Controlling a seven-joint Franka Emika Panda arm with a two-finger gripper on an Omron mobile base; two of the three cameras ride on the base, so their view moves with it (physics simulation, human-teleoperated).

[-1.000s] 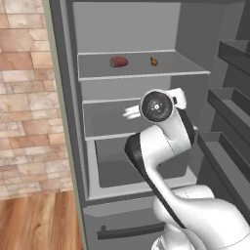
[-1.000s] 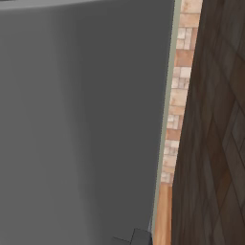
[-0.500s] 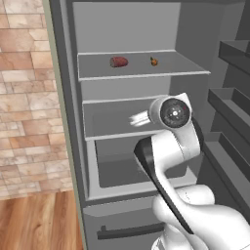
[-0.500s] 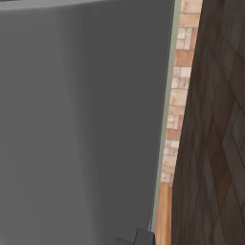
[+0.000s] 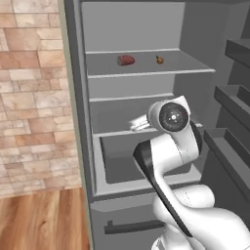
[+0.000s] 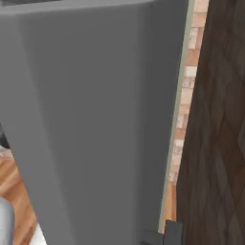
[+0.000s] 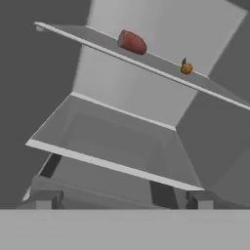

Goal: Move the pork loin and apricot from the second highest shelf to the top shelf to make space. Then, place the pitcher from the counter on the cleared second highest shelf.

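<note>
From the left base camera I look into an open grey fridge [image 5: 146, 122] beside a brick wall [image 5: 34, 97]. The pork loin [image 5: 126, 60] lies on the top shelf [image 5: 146, 73], near the middle toward its back edge, and the apricot [image 5: 159, 60] sits just to its right on the same shelf, apart from the meat. Below it the second highest shelf [image 5: 112, 114] carries nothing I can see, and under that sits a grey drawer [image 5: 122, 166]. My white arm [image 5: 171, 141] rises in front of the drawer, its wrist level with the second highest shelf's front rim; the tool itself sticks out to the left of the wrist here. From the right base camera I see the broad grey fridge door [image 6: 95, 119], a strip of brick, and a dark wood panel [image 6: 215, 119] at the right. From the hand camera, tilted, the pork loin [image 7: 132, 42] and the apricot [image 7: 186, 68] rest on the upper shelf [image 7: 97, 41], well apart, with the bare lower shelf [image 7: 112, 136] beneath. The tool [image 7: 122, 199] points at that lower shelf's front rim; its two dark fingertips [image 7: 46, 199] stand wide apart, holding nothing.
</note>
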